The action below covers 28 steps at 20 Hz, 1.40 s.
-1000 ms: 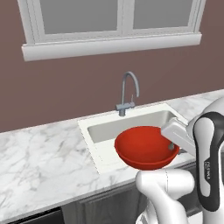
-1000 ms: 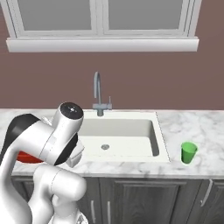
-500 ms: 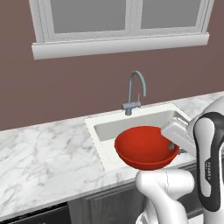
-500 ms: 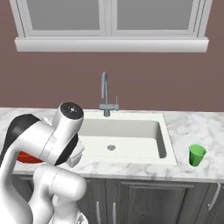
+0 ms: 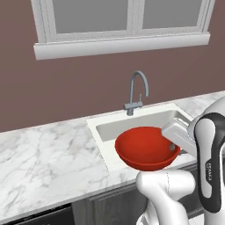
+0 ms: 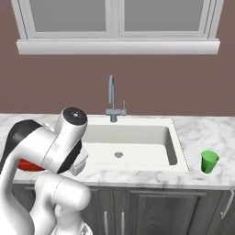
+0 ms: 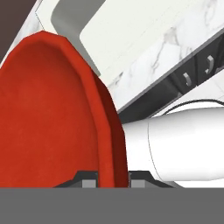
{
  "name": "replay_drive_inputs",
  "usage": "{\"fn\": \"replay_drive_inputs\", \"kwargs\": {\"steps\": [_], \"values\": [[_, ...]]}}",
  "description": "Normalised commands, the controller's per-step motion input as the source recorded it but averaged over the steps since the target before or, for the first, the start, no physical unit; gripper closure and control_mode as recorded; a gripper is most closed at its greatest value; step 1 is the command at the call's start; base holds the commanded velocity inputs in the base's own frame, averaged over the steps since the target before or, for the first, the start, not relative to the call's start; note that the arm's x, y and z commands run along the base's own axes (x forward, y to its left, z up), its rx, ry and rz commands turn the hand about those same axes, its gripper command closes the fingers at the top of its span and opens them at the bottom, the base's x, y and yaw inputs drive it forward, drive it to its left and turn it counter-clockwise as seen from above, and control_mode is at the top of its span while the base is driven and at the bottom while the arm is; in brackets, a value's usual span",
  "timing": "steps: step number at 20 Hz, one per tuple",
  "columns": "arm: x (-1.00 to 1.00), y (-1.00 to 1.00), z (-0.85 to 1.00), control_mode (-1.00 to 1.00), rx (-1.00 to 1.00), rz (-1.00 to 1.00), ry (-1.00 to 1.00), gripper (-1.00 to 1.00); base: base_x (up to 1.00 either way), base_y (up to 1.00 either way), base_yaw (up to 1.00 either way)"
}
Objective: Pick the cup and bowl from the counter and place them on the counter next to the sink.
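Left base view: red bowl (image 5: 147, 148) held up over sink (image 5: 132, 123) front edge, mouth up, tilted a bit; faucet (image 5: 137, 91) behind, window above.

Right base view: green cup (image 6: 209, 161) upright on marble tabletop (image 6: 202, 137), right of sink; arm hides most of bowl.

Hand view: pincer (image 7: 113, 176) clamped on bowl rim, one fingertip each side.

A brown wall (image 6: 55, 87) is running behind the worktop, and a white-framed window (image 6: 117, 20) with frosted grey panes is sitting above a deep white sill (image 6: 117, 47). A grey gooseneck faucet (image 5: 137, 90) is standing below the sill. Dark grey cabinets (image 6: 151, 209) with curved metal handles (image 6: 226, 204) are lining the front, and even, soft light is falling over everything.
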Motion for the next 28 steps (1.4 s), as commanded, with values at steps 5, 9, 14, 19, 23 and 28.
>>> {"fn": "replay_drive_inputs", "kwargs": {"steps": [5, 9, 14, 19, 23, 28], "values": [[0.0, 0.0, 0.0, 1.0, 0.0, 0.0, 0.0, 1.0, 0.0, 0.0, 0.0], [0.0, 0.0, 0.0, 1.0, 0.0, 0.0, 0.0, 1.0, 0.0, 0.0, 0.0], [0.0, 0.01, 0.0, -1.0, 0.0, 0.0, 0.0, 1.0, 0.0, 0.01, 0.0], [0.0, 0.03, 0.0, -1.0, 0.0, 0.0, 0.0, 1.0, 0.0, 0.0, 0.0], [0.0, 0.23, -0.04, -1.0, 0.0, 0.01, 0.0, 1.0, 0.0, 0.0, 0.0], [0.07, 0.68, -0.16, -1.0, 0.0, 0.08, 0.0, 1.0, 0.0, 0.0, 0.0]]}}
